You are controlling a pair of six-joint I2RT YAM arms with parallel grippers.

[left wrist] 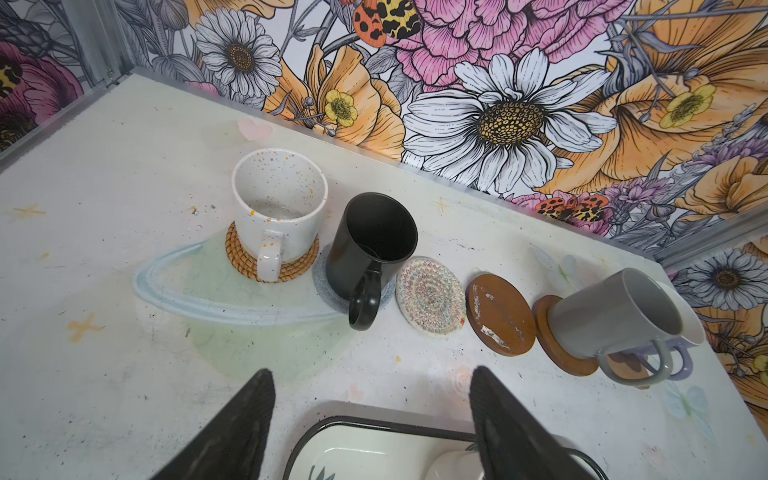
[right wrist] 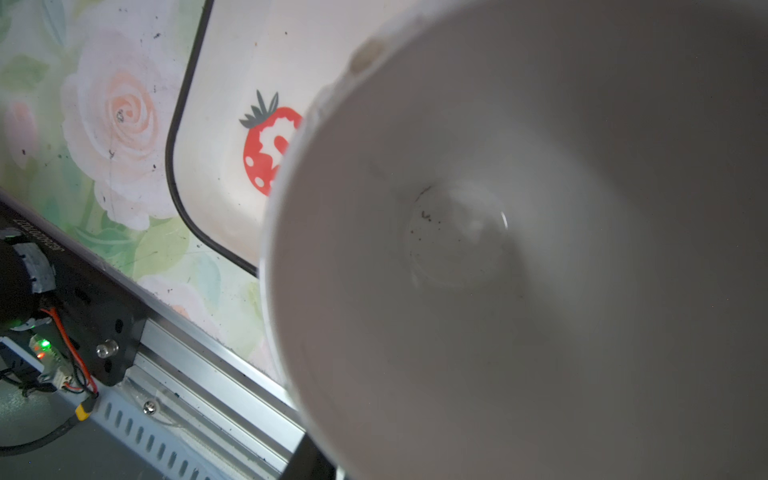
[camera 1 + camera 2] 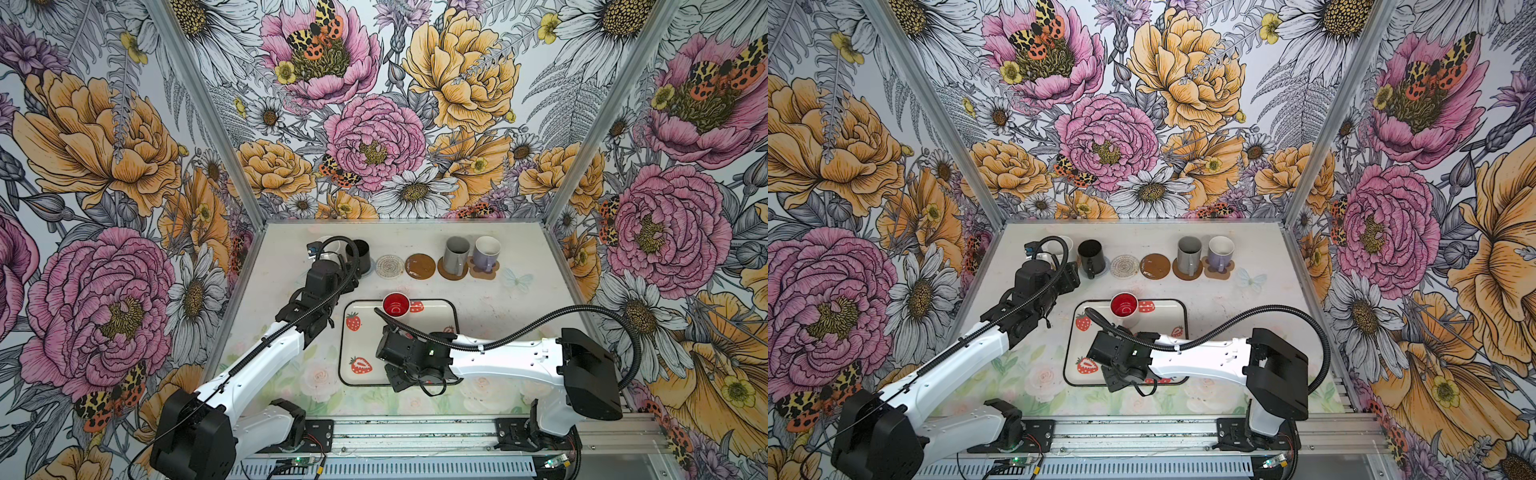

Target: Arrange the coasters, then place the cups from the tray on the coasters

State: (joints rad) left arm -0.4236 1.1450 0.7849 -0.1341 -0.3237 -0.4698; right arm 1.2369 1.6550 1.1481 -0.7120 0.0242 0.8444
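Observation:
Along the back stand a white speckled cup [image 1: 278, 208] on the rattan coaster [image 1: 241, 257] and a black cup [image 3: 359, 255] on the blue-grey coaster [image 1: 322, 282]. After them come a bare beaded coaster [image 3: 389, 266], a bare brown disc [image 3: 420, 266], a grey cup [image 3: 456, 253] on a brown disc and a lavender cup [image 3: 486, 251] on the paw coaster [image 3: 484, 273]. A red-inside cup [image 3: 395, 304] stands on the tray [image 3: 347, 353]. My left gripper [image 1: 372, 374] is open and empty by the tray's far left corner. My right wrist hovers over the tray's front. A cup's white inside [image 2: 498, 249] fills the right wrist view, hiding the jaws.
The aluminium rail [image 2: 199, 374] with cables and a lit board runs just beyond the table's front edge, close to the tray's front corner [image 2: 183, 216]. Flowered walls close in the left, back and right sides of the table.

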